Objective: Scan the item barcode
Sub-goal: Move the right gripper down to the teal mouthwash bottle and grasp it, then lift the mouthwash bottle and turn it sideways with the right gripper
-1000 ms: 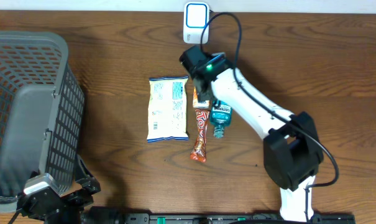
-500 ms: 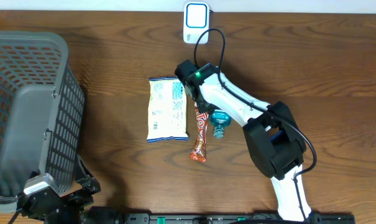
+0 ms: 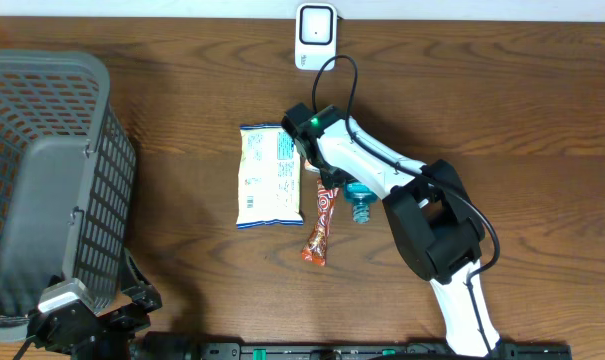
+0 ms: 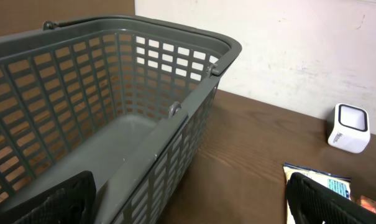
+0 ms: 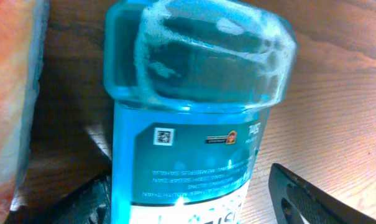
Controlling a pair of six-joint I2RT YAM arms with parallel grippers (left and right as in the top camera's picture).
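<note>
Right gripper [image 5: 200, 205] has slid down over the blue bottle [image 5: 194, 93], jaws apart around it, and the left gripper [image 4: 191, 199] has its jaws wide apart too.

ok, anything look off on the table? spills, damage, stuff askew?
No spill or damage shows. The mouthwash bottle lies on its side, liquid inside. The candy bar sits skewed, at an angle to the snack bag beside it. The right claw straddles the bottle, not clamped.
</note>
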